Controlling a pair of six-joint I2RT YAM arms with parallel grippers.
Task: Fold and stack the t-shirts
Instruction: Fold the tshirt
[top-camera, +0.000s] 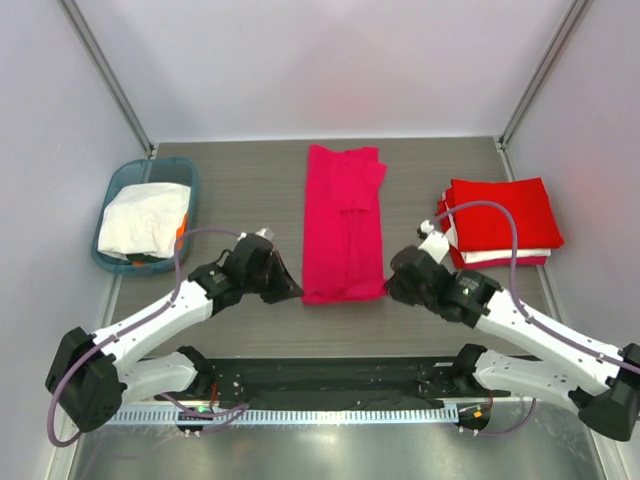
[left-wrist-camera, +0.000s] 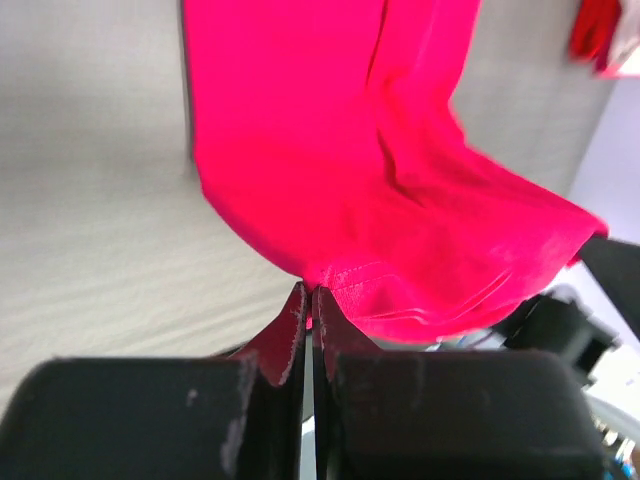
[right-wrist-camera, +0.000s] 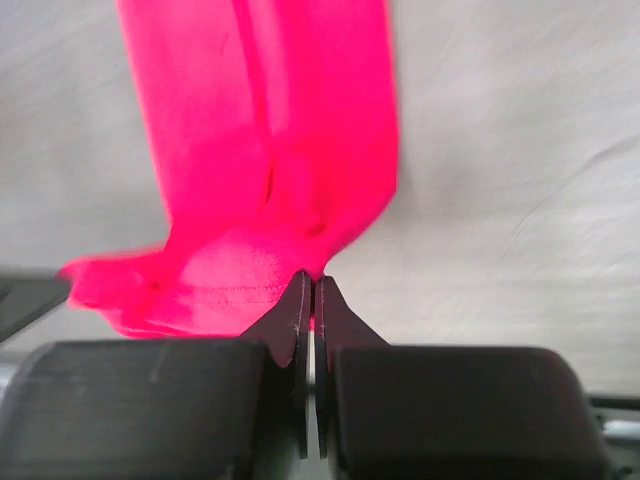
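Near corners of the magenta t-shirt (top-camera: 343, 225) sit clamped in left pincer (top-camera: 293, 291) and right pincer (top-camera: 389, 287), table (top-camera: 240, 190) showing either side

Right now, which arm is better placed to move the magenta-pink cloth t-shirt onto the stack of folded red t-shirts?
Right, probably. The right end effector pinches the magenta-pink cloth t-shirt, and the stack of folded red t-shirts lies on its side.

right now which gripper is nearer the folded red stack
Right. The right gripper pinches the pink t-shirt at its near-right corner, toward the red stack; the left gripper pinches the near-left corner.
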